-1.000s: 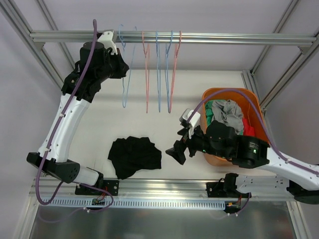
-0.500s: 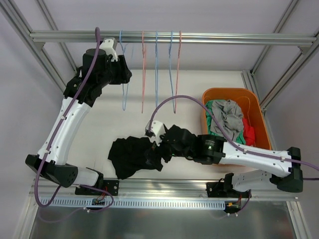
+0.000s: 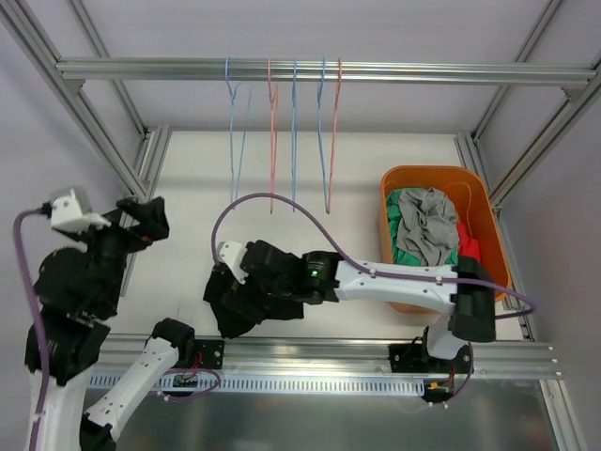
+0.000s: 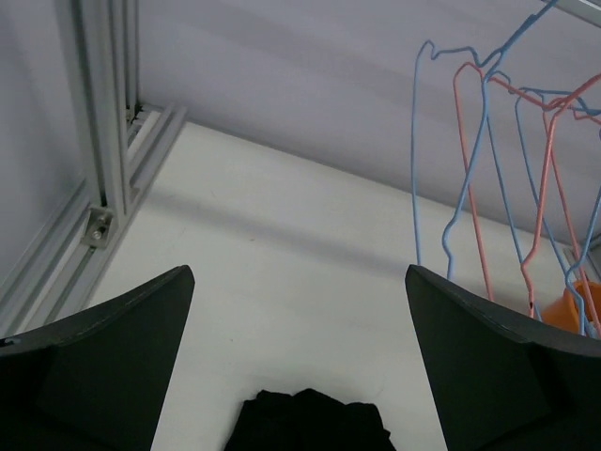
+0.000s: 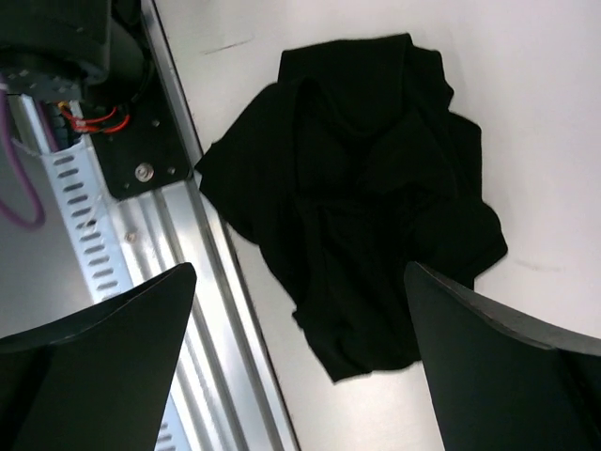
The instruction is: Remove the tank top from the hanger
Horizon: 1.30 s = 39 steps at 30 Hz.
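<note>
The black tank top (image 3: 228, 318) lies crumpled on the white table near the front rail, off any hanger; it also shows as the tank top (image 5: 366, 188) and the tank top (image 4: 310, 425). Several bare wire hangers, blue hanger (image 3: 232, 132) and pink hanger (image 3: 273, 132) among them, hang from the top rail (image 3: 423, 72). My right gripper (image 3: 246, 297) hovers open right over the garment; in its wrist view the right gripper (image 5: 300, 376) holds nothing. My left gripper (image 3: 146, 219) is open and empty at the far left, away from the hangers; the left gripper (image 4: 300, 376) faces them from a distance.
An orange basket (image 3: 402, 176) with grey, green and red clothes stands at the right. The hangers (image 4: 488, 169) dangle over the back of the table. Aluminium frame posts (image 4: 103, 141) line the left side, and the front rail (image 5: 216, 310) runs beside the garment.
My left gripper opened, let go of the blue hanger at the rail and pulled back to the near left. My right arm swept left from the basket to above the tank top.
</note>
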Available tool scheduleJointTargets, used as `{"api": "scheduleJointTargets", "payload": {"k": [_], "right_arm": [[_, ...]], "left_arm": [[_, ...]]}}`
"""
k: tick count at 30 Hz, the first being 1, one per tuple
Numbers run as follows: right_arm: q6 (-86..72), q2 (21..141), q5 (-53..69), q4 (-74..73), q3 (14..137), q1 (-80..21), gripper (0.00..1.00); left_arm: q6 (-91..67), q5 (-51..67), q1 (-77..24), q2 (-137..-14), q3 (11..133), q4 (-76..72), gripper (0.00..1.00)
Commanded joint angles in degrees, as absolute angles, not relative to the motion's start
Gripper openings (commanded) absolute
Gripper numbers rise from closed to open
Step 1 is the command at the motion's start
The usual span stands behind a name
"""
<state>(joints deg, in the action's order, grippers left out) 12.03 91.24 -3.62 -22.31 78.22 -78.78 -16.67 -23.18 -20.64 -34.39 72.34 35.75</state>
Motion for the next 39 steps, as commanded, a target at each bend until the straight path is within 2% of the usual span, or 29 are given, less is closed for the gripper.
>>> {"api": "scheduleJointTargets", "payload": {"k": [1,7,17,19,20,21,23,24,32,39], "right_arm": [[16.4,99.5,-3.7,-20.9,85.0,-79.0,1.0],[16.7,112.8,-6.5,-23.7,93.5,-77.1,0.99],[14.3,123.8,-7.6,-25.0,90.9,-75.4,0.99],[13.9,124.3,-6.6,-23.2,88.5,-75.5,0.89],[13.5,124.0,-5.8,-22.4,87.5,-75.5,0.74],[12.8,122.4,-4.8,-21.5,85.3,-75.5,0.43],[12.0,119.9,-3.8,-17.8,82.2,-75.5,0.22],[11.2,118.1,-2.6,-16.6,79.2,-75.5,0.01],[7.2,92.0,-2.8,-13.2,67.2,-77.1,0.0],[4.2,73.7,-9.1,-24.0,63.1,-77.4,0.0]], "left_arm": [[-17.9,-30.5,-20.7,-24.9,66.0,36.2,0.99],[-16.7,-33.7,-20.7,-14.2,55.3,36.1,0.99],[-15.5,-29.9,-20.7,-14.9,48.4,36.0,0.99],[-14.9,-29.7,-20.7,-15.1,47.8,36.0,0.99],[-14.8,-29.5,-20.7,-15.0,47.6,36.1,0.99],[-14.6,-29.5,-20.7,-14.9,47.5,36.0,0.99],[-14.5,-29.4,-20.7,-14.7,47.3,36.0,0.99],[-14.5,-29.2,-20.6,-14.6,47.3,36.0,0.99],[-14.8,-29.1,-20.7,-13.3,46.6,35.7,0.99],[-14.8,-29.3,-20.7,-13.2,46.3,35.4,0.99]]}}
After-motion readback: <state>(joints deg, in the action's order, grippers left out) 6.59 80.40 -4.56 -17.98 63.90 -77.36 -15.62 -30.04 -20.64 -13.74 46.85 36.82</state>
